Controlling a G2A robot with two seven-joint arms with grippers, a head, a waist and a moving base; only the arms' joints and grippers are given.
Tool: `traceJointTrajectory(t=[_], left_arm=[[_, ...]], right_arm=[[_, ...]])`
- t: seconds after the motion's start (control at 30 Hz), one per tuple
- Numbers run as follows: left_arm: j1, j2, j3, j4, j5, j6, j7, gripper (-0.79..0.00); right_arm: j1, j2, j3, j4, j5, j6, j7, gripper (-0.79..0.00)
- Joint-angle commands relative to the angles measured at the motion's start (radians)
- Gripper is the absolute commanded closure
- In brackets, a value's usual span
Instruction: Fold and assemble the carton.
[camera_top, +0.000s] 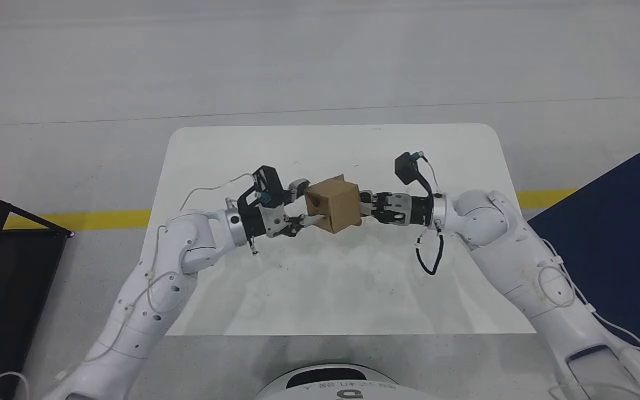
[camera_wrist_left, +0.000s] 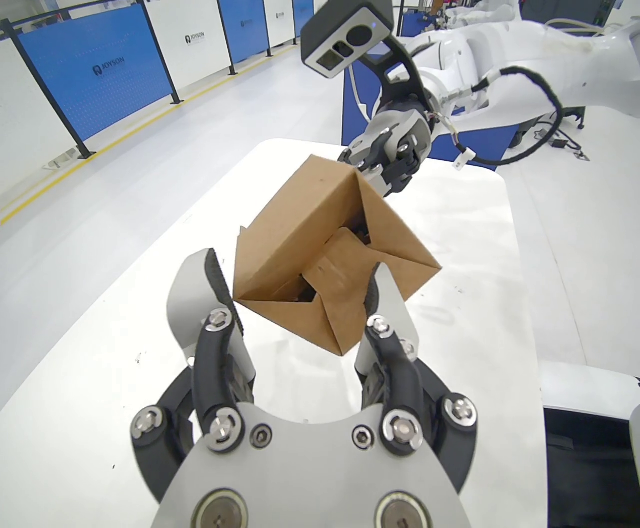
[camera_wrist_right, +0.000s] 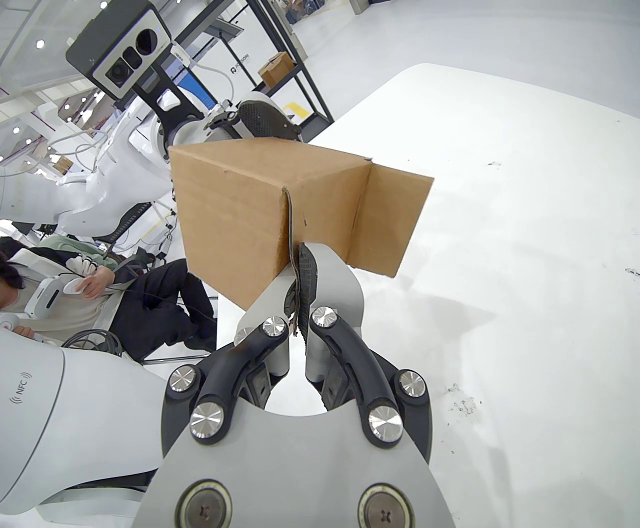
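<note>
Carton (camera_top: 333, 203) hangs above the table (camera_top: 300, 290): our right gripper (camera_wrist_right: 301, 272) pinches its seam edge from 3 o'clock; our left gripper (camera_wrist_left: 298, 280), jaws spread, faces its half-folded end from 9 o'clock.

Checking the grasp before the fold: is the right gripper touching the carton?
Touching. The right wrist view shows the right gripper shut on the carton at its seam edge, with the cardboard pinched in it.

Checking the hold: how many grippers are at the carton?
2. The right gripper is shut on one edge of the carton; the left gripper stands open around its opposite, flapped end.
</note>
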Motion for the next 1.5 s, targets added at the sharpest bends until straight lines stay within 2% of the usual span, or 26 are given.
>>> traceJointTrajectory(t=[0.0,0.17,0.33,0.4,0.57,0.67,0.73,0.97,1.33,1.47], left_arm=[[-0.002,0.000,0.001,0.001,0.000,0.004,-0.001,-0.563],[-0.001,0.001,-0.006,-0.001,-0.001,0.007,0.003,-0.588],[0.017,0.010,-0.050,0.006,-0.019,-0.022,0.024,-0.699],[0.028,0.015,-0.074,0.010,-0.032,-0.042,0.032,-0.785],[0.058,0.028,-0.132,0.026,-0.073,-0.111,0.055,-0.785],[0.070,0.033,-0.137,0.026,-0.084,-0.163,0.047,-0.785],[0.072,0.033,-0.122,0.022,-0.073,-0.175,0.030,-0.785],[0.029,0.017,-0.035,0.066,-0.151,-0.102,-0.056,-0.785],[-0.049,0.006,0.037,0.145,-0.349,-0.126,-0.181,-0.785],[-0.069,0.004,0.053,0.159,-0.393,-0.136,-0.210,-0.757]], right_arm=[[-0.001,0.001,0.001,-0.001,0.000,-0.001,0.000,0.000],[-0.003,0.001,0.002,-0.003,0.000,0.000,0.000,0.000],[-0.004,0.002,0.003,-0.005,0.000,0.001,0.000,0.000],[-0.004,0.002,0.003,-0.005,0.000,0.001,0.000,0.000],[-0.004,0.003,0.002,-0.005,0.002,0.005,0.001,0.000],[-0.003,0.002,0.002,-0.004,0.001,0.010,0.000,0.000],[-0.001,0.002,-0.001,-0.005,0.000,0.014,0.002,0.000],[0.003,0.000,-0.007,-0.006,-0.007,0.018,-0.002,0.000],[0.001,0.001,-0.003,-0.004,-0.005,0.008,-0.004,0.000],[0.002,0.001,-0.003,-0.003,-0.005,0.006,-0.003,0.000]])
